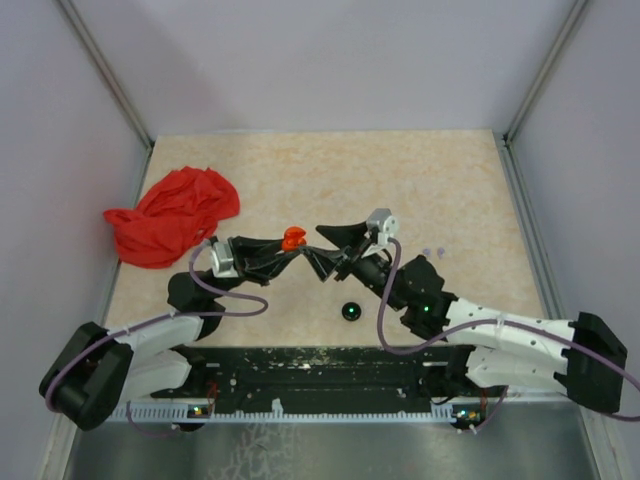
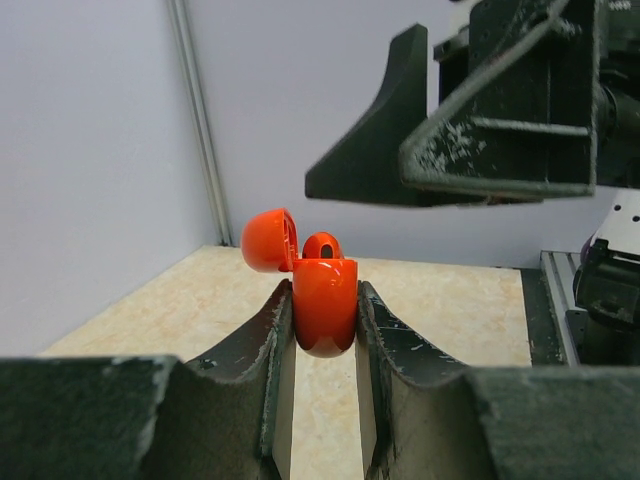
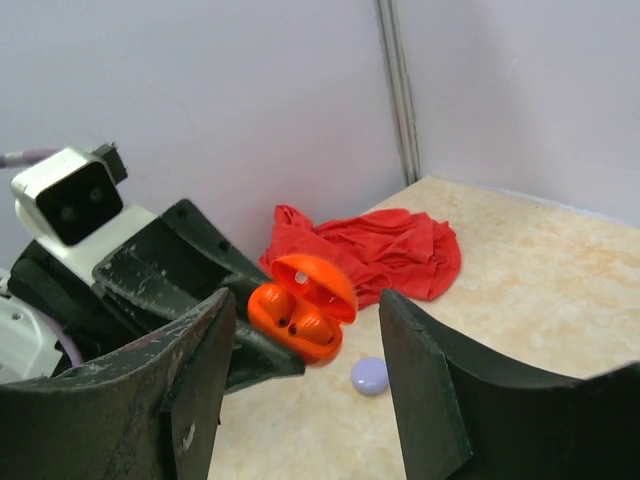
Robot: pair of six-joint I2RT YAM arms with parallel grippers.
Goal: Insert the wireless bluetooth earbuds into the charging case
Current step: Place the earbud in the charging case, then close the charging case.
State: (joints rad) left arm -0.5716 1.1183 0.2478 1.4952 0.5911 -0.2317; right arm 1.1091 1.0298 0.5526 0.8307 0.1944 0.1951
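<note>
Fingers [image 2: 250,350] of the left gripper [image 2: 325,300] squeeze the charging case [image 3: 300,310] and hold it up off the table [image 1: 420,190] — its bottom is hidden between them. The right gripper [image 3: 305,340] is spread wide, holding nothing, just beside the case. The case is shiny orange-red with its lid flipped up, and two red earbuds sit inside.

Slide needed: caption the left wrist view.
Left gripper holds the open orange charging case; right gripper faces it, open.
</note>
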